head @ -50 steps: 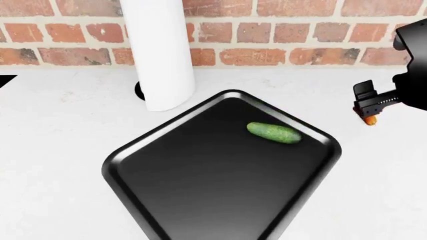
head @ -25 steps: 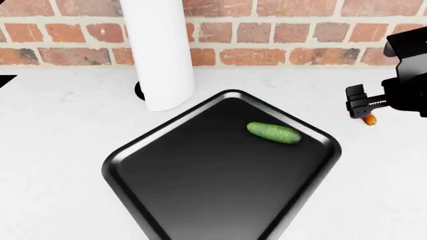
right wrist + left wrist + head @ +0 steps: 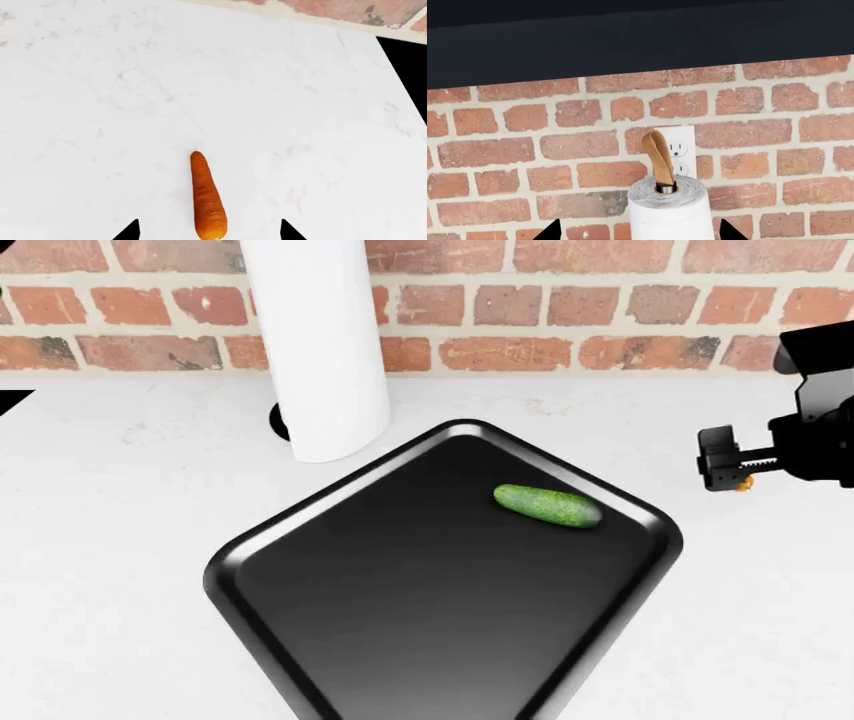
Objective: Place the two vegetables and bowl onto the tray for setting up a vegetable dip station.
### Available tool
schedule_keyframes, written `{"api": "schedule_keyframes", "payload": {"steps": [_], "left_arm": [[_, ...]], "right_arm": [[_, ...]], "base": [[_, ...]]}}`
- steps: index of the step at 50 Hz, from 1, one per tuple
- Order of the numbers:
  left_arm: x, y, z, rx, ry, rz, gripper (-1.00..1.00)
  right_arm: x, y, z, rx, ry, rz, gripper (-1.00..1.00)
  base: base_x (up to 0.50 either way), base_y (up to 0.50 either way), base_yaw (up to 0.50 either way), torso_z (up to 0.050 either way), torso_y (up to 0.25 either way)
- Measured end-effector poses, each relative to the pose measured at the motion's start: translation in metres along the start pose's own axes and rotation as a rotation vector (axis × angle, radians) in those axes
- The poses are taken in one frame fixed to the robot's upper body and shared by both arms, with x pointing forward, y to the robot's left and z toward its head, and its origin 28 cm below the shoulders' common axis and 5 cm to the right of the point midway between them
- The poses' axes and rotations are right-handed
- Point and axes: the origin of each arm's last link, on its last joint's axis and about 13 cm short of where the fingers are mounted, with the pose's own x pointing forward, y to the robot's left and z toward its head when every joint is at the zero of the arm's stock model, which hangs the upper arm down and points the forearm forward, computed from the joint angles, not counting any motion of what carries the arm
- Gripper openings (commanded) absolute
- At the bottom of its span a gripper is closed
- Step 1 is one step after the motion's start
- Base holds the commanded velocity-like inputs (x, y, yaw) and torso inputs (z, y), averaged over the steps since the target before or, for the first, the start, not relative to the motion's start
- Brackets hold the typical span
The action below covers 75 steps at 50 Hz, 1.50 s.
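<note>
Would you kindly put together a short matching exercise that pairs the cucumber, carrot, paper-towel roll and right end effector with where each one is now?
Things:
1. cucumber
2. carrot
3. paper-towel roll
4. right end effector

Places:
A. standing upright by the brick wall
B. lying on the black tray
C. above the carrot, open
D. lying on the white counter, off the tray

Pairs: 1-B, 2-D, 3-A, 4-C

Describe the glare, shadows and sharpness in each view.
Head view: soft sheen on the glossy tray, cucumber sharp, light even. Left wrist view: paper-towel roll crisp against the brick wall, a dark band overhead. Right wrist view: carrot sharp on the white counter, almost shadowless.
</note>
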Motion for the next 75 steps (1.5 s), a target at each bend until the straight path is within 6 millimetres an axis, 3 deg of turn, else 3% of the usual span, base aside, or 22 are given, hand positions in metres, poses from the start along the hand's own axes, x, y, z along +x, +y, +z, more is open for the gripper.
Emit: {"api": "schedule_keyframes", "payload": {"steps": [30,57,75], "left_arm": [[0.000,-0.002,-0.001,0.002,0.002,-0.007,1.00],[-0.001,-0.003,-0.001,0.023,-0.003,-0.033,1.00],[-0.001,-0.005,-0.003,0.036,-0.002,-0.045,1.00]], "right_arm": [[0.011,0.000,-0.005,0.019,-0.001,0.001,1.00],[0.003,0.002,0.015,0.003,-0.106,0.018,1.00],[0.002,-0.003,0.009,0.015,-0.096,0.001,1.00]], "base": [[0.00,0.00,0.00,0.000,0.000],[0.00,0.00,0.00,0.000,-0.098],[0.00,0.00,0.00,0.000,-0.014]]}}
